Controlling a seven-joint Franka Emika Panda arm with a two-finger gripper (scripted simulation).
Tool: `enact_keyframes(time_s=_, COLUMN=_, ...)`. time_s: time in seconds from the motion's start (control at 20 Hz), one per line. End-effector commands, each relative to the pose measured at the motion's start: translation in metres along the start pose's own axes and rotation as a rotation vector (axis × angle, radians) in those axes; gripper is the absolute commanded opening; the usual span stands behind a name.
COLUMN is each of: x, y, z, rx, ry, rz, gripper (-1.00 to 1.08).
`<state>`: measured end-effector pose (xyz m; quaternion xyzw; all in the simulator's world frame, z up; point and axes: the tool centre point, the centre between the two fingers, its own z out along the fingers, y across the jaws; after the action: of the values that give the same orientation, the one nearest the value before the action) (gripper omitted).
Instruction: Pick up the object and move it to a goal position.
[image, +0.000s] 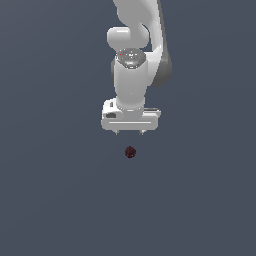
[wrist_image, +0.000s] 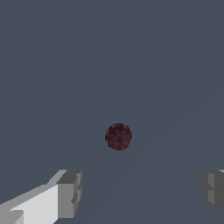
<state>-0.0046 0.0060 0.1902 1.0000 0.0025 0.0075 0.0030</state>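
The ball (image: 130, 152) lies apart from the wide-spread fingers (image: 129, 133), which hold nothing; in the wrist view it sits between their lines, ahead of the tips

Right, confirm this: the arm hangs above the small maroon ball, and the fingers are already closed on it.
Not quite. The arm does hang above the small maroon ball, but the fingers are not closed on it. The wrist view shows them spread wide, with the ball lying free on the floor between and beyond them. The exterior view also shows a gap between the gripper and the ball.
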Motion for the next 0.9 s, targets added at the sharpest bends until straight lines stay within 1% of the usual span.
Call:
enact_keyframes(time_s=0.0, x=0.000, y=0.000, z=0.000, rx=0.000, ry=0.000, rz=0.000, gripper=1.00)
enact_keyframes(time_s=0.15, x=-0.001, y=-0.003, z=0.000, rx=0.002, ry=-0.004, rz=-0.005, gripper=1.00)
enact_keyframes(time_s=0.5, x=-0.005, y=-0.023, z=0.000, rx=0.014, ry=-0.025, rz=-0.041, gripper=1.00)
enact_keyframes(time_s=0.85, x=-0.005, y=-0.023, z=0.004, rx=0.015, ry=-0.024, rz=-0.022, gripper=1.00)
